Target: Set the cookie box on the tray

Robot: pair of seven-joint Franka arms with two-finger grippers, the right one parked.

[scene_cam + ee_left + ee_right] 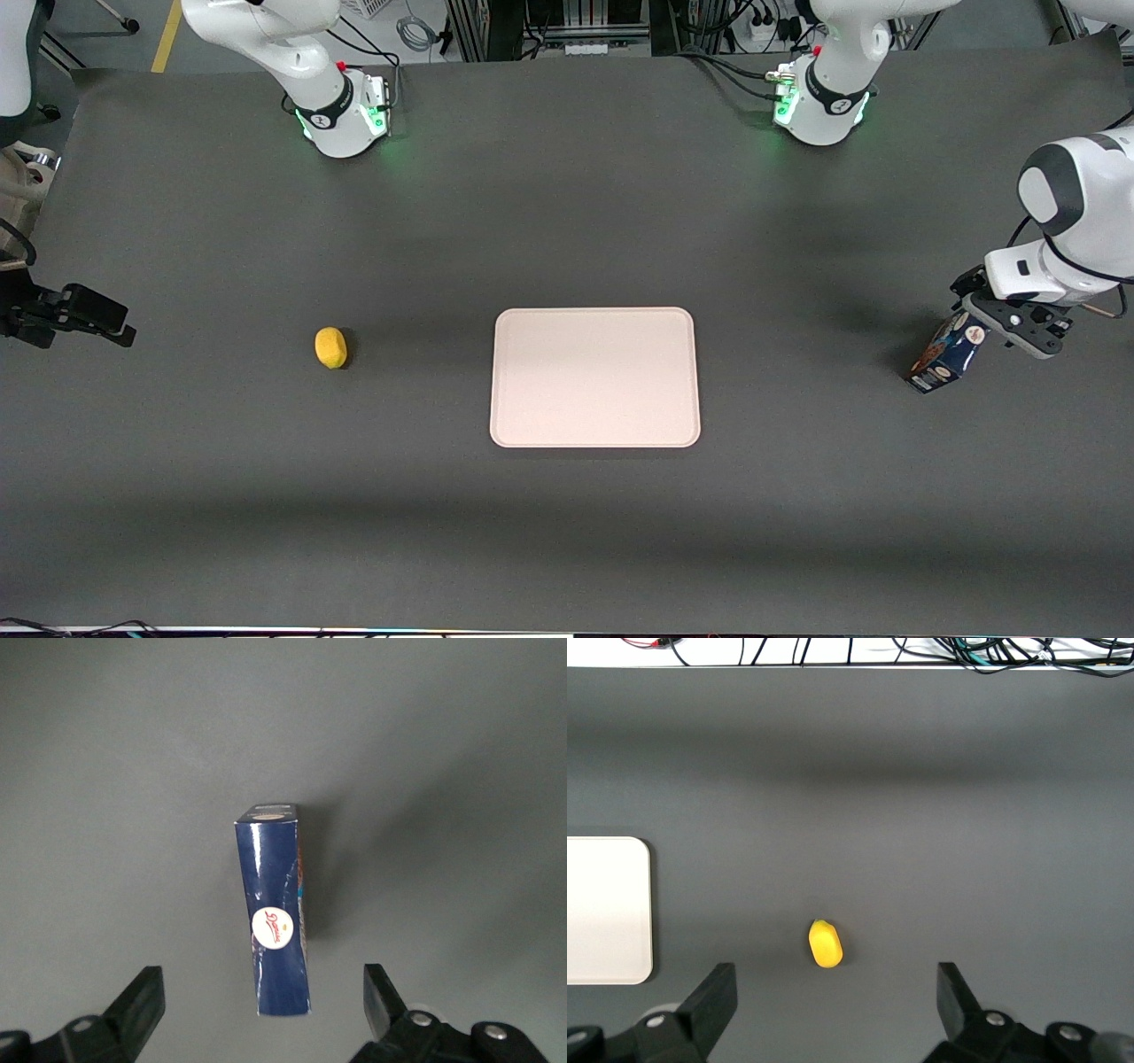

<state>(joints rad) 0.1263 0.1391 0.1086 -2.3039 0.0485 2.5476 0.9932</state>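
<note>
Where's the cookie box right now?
The cookie box stands tilted on the table toward the working arm's end, well clear of the tray, with the open gripper just above it.

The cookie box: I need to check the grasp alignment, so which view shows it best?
The left wrist view: the cookie box is near the middle of the frame, between the open gripper fingers, untouched. The front view shows it small, toward the working arm's end of the table, partly covered by the gripper. The right wrist view misses it.

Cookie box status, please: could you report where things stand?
Gripper open above box, fingers apart. Box standing, toward working arm's end. Tray bare; path unobstructed.
</note>
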